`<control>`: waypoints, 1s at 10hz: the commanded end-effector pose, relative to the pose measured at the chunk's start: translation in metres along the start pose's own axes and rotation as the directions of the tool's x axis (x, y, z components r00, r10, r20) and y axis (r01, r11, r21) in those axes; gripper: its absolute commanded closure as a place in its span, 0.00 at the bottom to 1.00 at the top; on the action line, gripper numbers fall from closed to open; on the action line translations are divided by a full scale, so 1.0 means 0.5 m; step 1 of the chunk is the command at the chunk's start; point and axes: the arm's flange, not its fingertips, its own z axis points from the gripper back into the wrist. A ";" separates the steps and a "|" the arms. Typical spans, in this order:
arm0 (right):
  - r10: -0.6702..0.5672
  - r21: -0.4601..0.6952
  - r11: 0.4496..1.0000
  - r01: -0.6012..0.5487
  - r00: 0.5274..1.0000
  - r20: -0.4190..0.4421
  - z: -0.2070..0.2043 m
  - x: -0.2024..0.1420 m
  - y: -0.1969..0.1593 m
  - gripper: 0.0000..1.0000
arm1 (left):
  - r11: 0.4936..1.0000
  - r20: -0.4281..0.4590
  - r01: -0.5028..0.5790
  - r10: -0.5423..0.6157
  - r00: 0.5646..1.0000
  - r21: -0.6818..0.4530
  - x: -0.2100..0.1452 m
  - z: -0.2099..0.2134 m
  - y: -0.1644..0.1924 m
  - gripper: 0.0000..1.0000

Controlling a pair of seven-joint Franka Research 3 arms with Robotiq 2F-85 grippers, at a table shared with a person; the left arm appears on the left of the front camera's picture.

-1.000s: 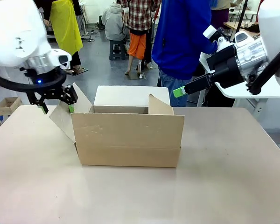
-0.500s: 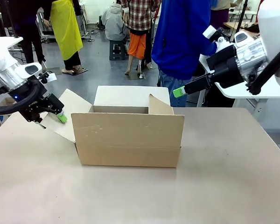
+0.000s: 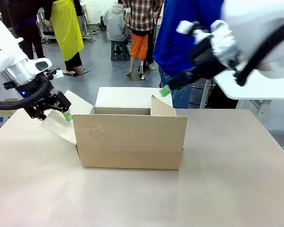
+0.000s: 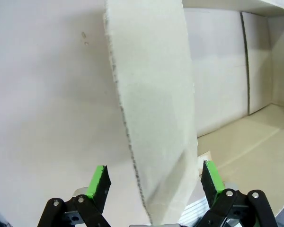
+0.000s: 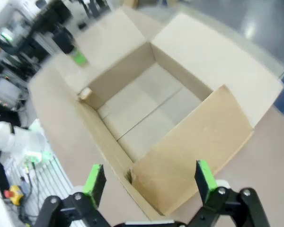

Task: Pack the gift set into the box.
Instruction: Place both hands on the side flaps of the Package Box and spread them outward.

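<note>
Front view, box (image 3: 130, 139): large brown corrugated carton at mid-frame on the worktop (image 3: 227, 189), top open, flaps out; the near wall hides its inside.
Front view, left claw (image 3: 54, 116): at the left, at the outer edge of the box's left flap; one green pad shows, the other finger is hard to make out.
Front view, right claw (image 3: 164, 91): upper right of centre, above the box's far right corner, smeared by motion blur; its gap is unreadable here.
Front view, person (image 3: 184, 33): blue top, behind the right arm, cut off by the top edge.
Left wrist view, left claw (image 4: 155, 177): fingers apart, the flap's corrugated edge between them; whether either pad touches the card cannot be told.
Left wrist view, box (image 4: 217, 71): inner walls fill the upper right.
Right wrist view, right claw (image 5: 149, 177): fingers spread wide, above the box.
Right wrist view, box (image 5: 199, 137): seen from above, bare cardboard floor inside; picture blurred, upper left hazy.
</note>
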 end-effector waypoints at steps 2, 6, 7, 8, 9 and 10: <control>-0.250 -0.327 0.940 0.097 0.848 -0.468 -0.148 0.204 0.120 0.00 | 1.000 0.003 -0.011 0.011 1.000 0.015 -0.003 0.007 0.006 0.00; -0.157 -0.340 0.940 0.027 0.920 -0.359 -0.161 0.112 0.107 0.00 | 1.000 0.003 -0.011 0.011 1.000 0.015 -0.003 0.007 0.006 0.00; -0.268 -0.437 0.898 0.051 0.852 -0.449 -0.173 0.106 0.128 0.00 | 1.000 0.003 -0.011 0.011 1.000 0.015 -0.003 0.007 0.006 0.00; -0.378 -0.556 0.825 0.101 0.830 -0.410 -0.189 0.131 0.175 0.00 | 1.000 0.003 -0.011 0.011 1.000 0.015 -0.003 0.007 0.006 0.00; -0.462 -0.635 0.757 0.153 0.813 -0.355 -0.203 0.156 0.194 0.00 | 1.000 0.003 -0.011 0.011 1.000 0.015 -0.003 0.007 0.006 0.00; -0.515 -0.676 0.716 0.176 0.787 -0.341 -0.229 0.172 0.193 0.00 | 1.000 0.003 -0.011 0.011 1.000 0.015 -0.003 0.007 0.006 0.00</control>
